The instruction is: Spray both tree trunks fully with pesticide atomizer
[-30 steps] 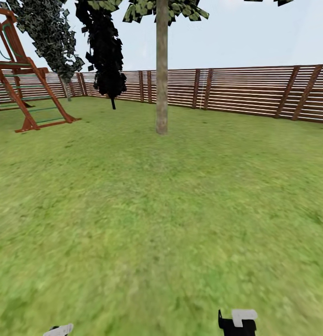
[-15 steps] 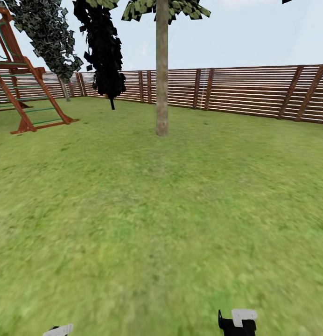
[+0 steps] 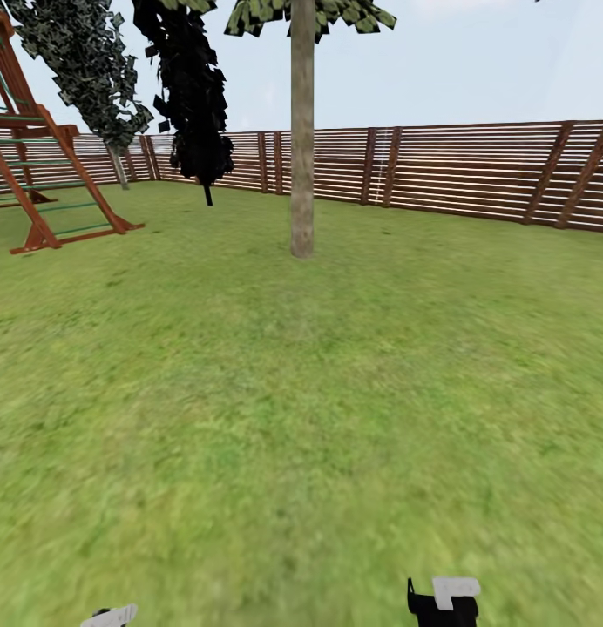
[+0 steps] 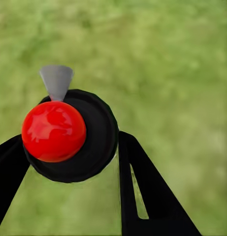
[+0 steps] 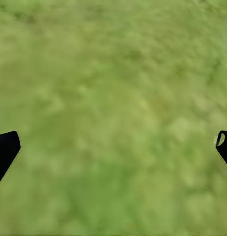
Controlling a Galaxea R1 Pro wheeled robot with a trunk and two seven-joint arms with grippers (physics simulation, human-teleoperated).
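Observation:
My left gripper [image 4: 69, 142] is shut on the pesticide atomizer [image 4: 54, 131], whose round red top and small grey nozzle face the left wrist camera over green grass. The black fingers [image 4: 143, 191] press on either side of its black body. My right gripper [image 5: 113, 147] is open, with only lawn between its two black fingertips. In the head view, a tree with a thick pale trunk [image 3: 301, 139] stands ahead on the lawn, its blocky leaves [image 3: 310, 16] at the top edge. A second leafy tree [image 3: 84, 70] leans at the far left by the fence.
A reddish-brown slat fence [image 3: 458, 174] rings the lawn at the back. A wooden play frame [image 3: 40, 174] stands at the left. A near-black thin-stemmed tree [image 3: 193, 96] rises beside the fence. Open grass [image 3: 301, 418] lies between me and the trunk. Parts of both arms [image 3: 445, 601] peek in below.
The whole head view has shifted a little: the trunk's base sits slightly lower and the play frame has slid left, so the camera moved forward. The arms hold the same place.

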